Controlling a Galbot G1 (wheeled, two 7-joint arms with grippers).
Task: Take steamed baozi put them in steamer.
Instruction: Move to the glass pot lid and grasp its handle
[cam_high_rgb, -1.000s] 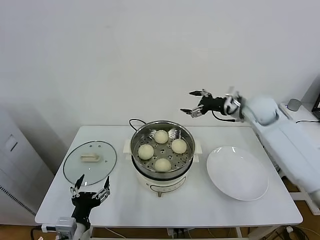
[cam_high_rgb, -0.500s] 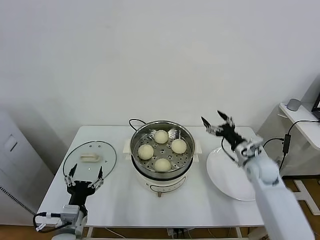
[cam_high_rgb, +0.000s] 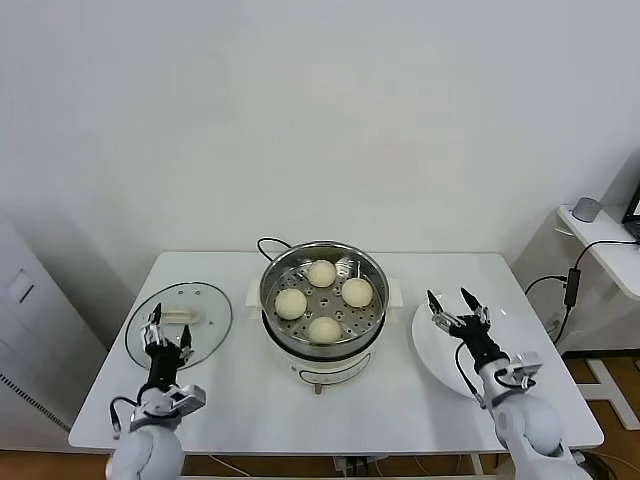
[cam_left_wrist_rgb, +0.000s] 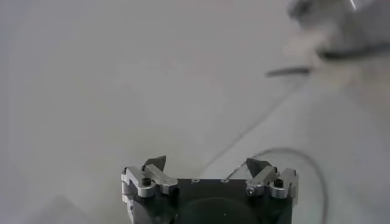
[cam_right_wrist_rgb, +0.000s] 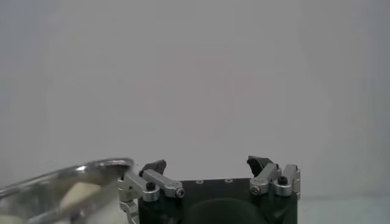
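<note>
White bench (cam_high_rgb: 400, 400), steamer (cam_high_rgb: 323, 295) at its centre holding four baozi (cam_high_rgb: 324, 329), plate (cam_high_rgb: 440, 345) to its right, glass lid (cam_high_rgb: 180, 315) to its left, right end effector (cam_high_rgb: 455, 306) wide and empty over the plate, left end effector (cam_high_rgb: 166, 332) wide and empty by the lid

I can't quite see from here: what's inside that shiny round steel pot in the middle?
Four pale cream round buns sit on the perforated floor of the shiny steel steamer basket. Whatever lies beneath that floor, inside the white cooker base, is hidden.
</note>
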